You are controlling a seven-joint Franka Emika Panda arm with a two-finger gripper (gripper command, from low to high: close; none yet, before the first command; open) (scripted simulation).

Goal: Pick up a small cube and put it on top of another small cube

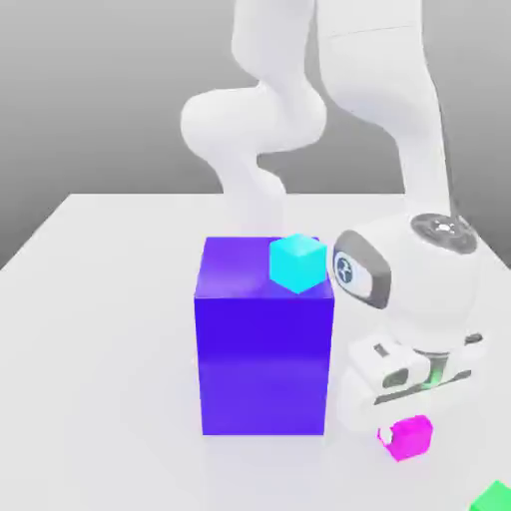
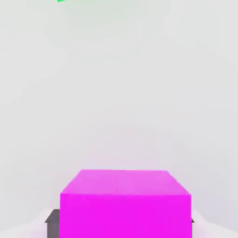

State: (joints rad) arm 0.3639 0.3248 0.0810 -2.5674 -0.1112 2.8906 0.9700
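Pincer low over magenta cube — fingers' spread impossible to tell; no legible writing anywhere.

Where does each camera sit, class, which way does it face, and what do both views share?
Exterior view: off the arm, looking slightly down across the white table at the blue block, cyan cube and the arm with its gripper.
Hand view: on the hand, facing the table, fingers flanking the magenta cube.
Shared: magenta cube, green cube.
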